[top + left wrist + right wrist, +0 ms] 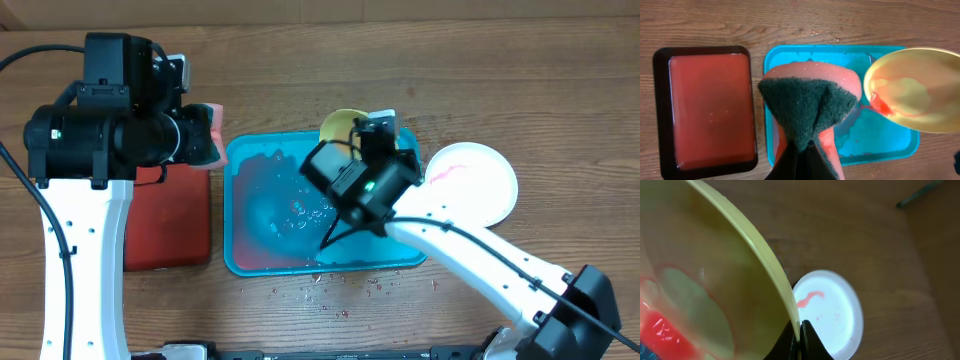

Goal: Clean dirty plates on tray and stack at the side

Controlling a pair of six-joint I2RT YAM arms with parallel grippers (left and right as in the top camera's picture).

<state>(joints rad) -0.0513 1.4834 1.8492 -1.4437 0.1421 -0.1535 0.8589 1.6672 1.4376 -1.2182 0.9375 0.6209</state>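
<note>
— How far along is the plate washing?

— Early to middling, I'd judge. The right gripper (799, 342) has its jaws pressed onto the rim of the yellow plate (912, 90) and holds it tilted above the far right corner of the blue tray (890, 150). Red sauce pools in the plate, so it isn't clean.

— And the other arm?

— The left gripper (801, 161) pinches a pink sponge (807, 100) with a green scouring face. It hangs over the tray's left edge, apart from the plate, so nothing is being scrubbed right now.

— Any plates set aside?

— One white plate (475, 185) lies on the table just right of the tray. A red streak runs across it, so it looks unwashed or only partly done. I see no third plate and no stack.

— What's left, then?

— Wipe the yellow one, deal with the white one, then stack them. The blue tray is wet, and the red tray (710, 110) sits on its left.
</note>
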